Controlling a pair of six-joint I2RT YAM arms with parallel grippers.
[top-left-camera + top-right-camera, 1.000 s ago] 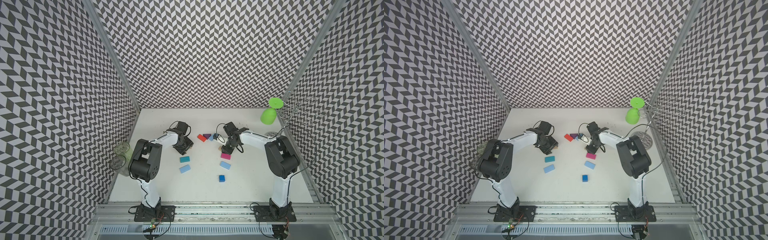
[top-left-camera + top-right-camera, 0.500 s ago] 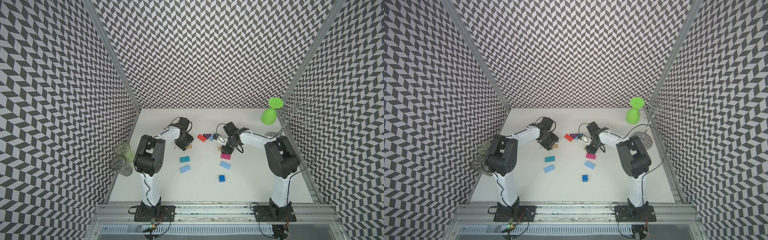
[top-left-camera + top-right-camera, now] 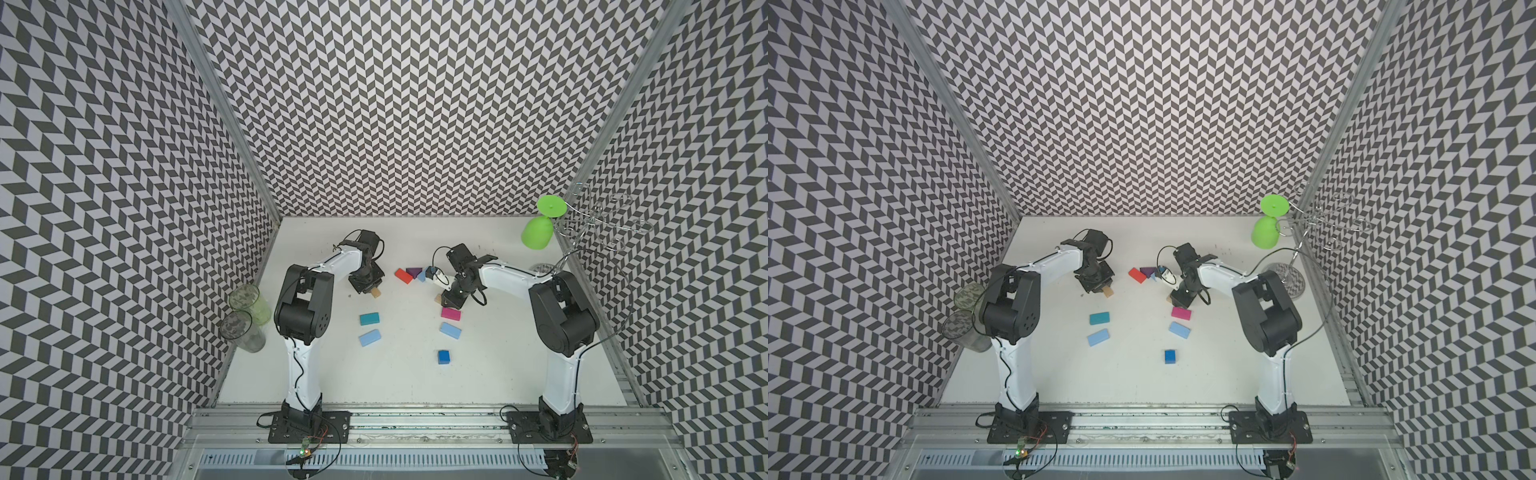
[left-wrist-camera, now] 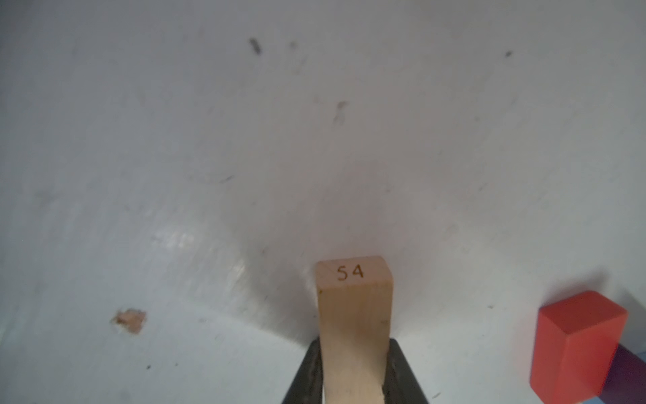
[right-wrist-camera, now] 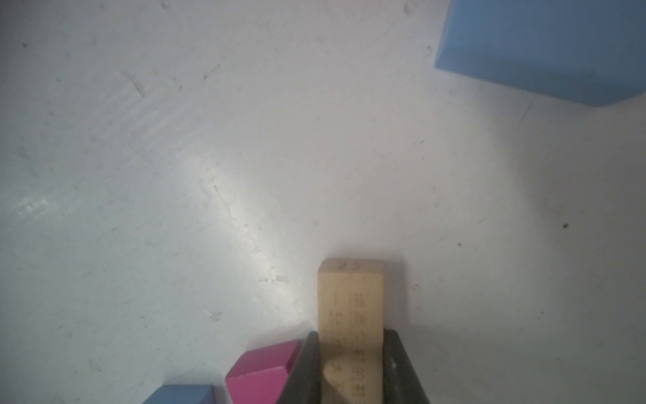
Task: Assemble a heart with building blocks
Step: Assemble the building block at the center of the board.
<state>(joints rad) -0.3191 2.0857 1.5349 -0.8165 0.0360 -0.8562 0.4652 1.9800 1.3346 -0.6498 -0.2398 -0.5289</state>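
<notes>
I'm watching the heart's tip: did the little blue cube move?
No. The small blue cube stays put, keeping the same gap from the nearby light blue flat block.

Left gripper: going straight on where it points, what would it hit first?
Probably just the bare white tabletop: the left gripper, jaws shut on a tan wooden block, has nothing else ahead; the red block sits aside.

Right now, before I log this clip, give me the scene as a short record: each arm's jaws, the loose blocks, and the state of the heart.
Left jaws: shut on tan block marked 54
Right jaws: shut on second tan block, next to magenta block
Far group: red block beside purple triangle
Left arm's side: teal block, pale blue block
Right arm's side: another pale blue block, blue cube
Heart: not formed; blocks lie apart
</notes>
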